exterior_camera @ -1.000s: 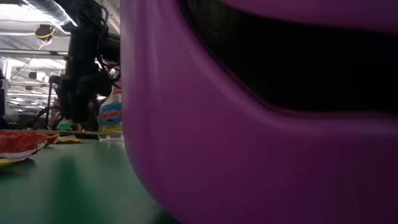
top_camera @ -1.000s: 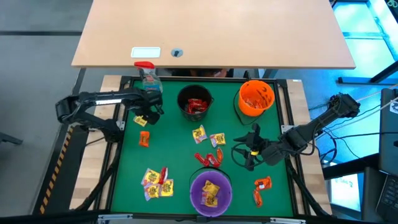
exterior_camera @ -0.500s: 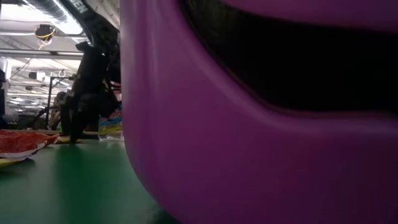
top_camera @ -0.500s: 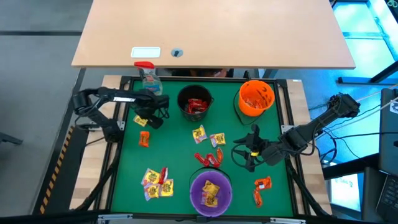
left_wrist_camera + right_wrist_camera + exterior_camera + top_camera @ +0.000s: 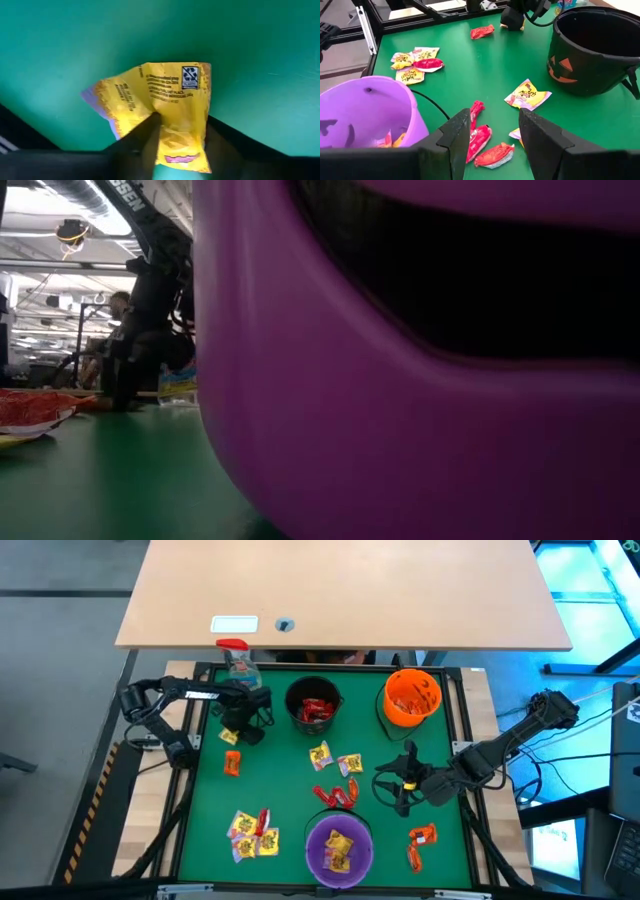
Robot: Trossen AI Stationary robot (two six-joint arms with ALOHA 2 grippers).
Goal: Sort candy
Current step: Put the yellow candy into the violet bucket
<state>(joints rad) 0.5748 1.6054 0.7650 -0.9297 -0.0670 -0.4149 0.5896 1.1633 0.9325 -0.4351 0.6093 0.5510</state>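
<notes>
Green mat's [image 5: 290, 770] far-left edge: left tool [image 5: 232, 733] closes in around yellow candy [image 5: 160, 107].

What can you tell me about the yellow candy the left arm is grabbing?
The yellow candy is a small flat packet of crinkly, shiny wrapper with tiny dark print and a little square mark. It lies on the green table beside the black bowl. The left end effector has its two dark fingers still open around its crumpled edge.

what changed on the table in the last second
The left gripper lowered to the green table, closing in around a yellow crinkly candy packet. The right gripper, the purple bowl and the other packets stayed put.
</notes>
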